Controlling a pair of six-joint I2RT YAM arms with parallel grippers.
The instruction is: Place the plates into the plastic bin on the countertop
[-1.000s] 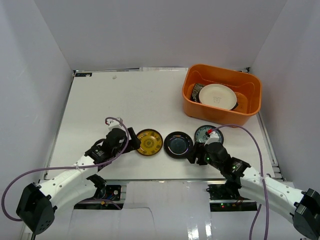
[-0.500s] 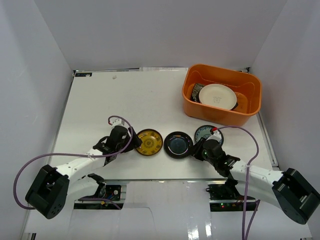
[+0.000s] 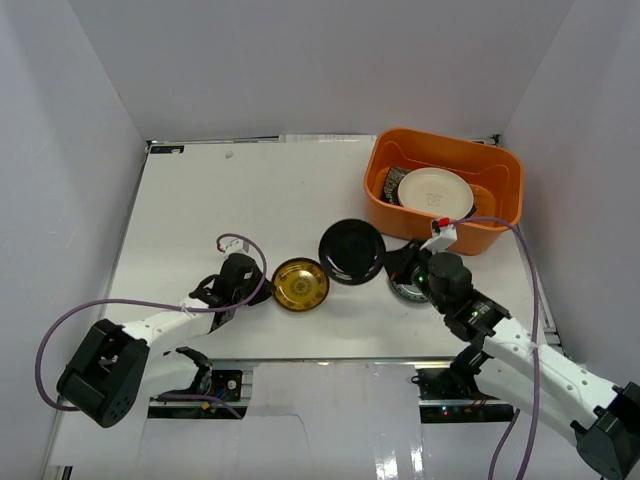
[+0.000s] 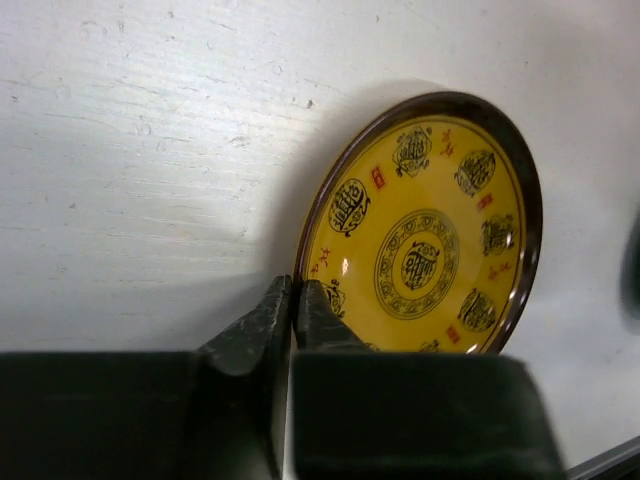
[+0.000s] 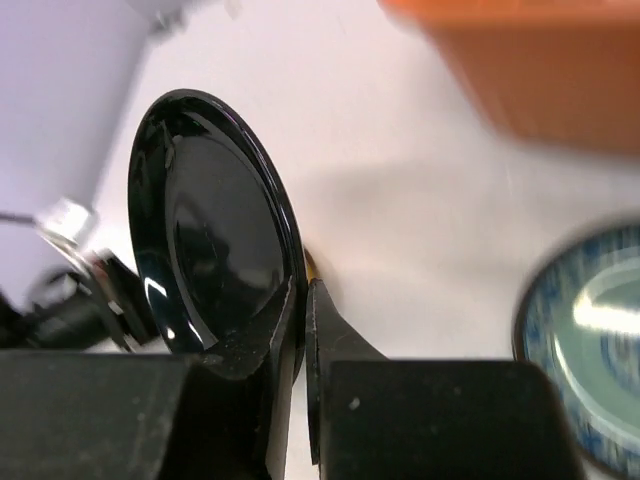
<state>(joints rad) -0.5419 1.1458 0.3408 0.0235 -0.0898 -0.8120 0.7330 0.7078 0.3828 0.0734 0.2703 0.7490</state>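
My right tool [image 5: 303, 300] is pinched almost shut on the rim of the glossy black plate [image 5: 205, 225], which hangs edge-up, clear of the desk [image 3: 220, 190] and just short of the orange bin [image 3: 505, 205]. My left tool [image 4: 293, 300] is closed just as tight on the near rim of the yellow-brown plate [image 4: 425, 230], which sits low at the desk and not near the bin. The blue-green plate [image 5: 590, 340] lies flat on the desk beside my right arm, untouched. In the bin I make out the cream plate [image 3: 436, 193] and a dark floral plate [image 3: 393, 184] beside it; anything else in there is hidden. So I reckon three plates are left: one in the air, one gripped, one waiting.
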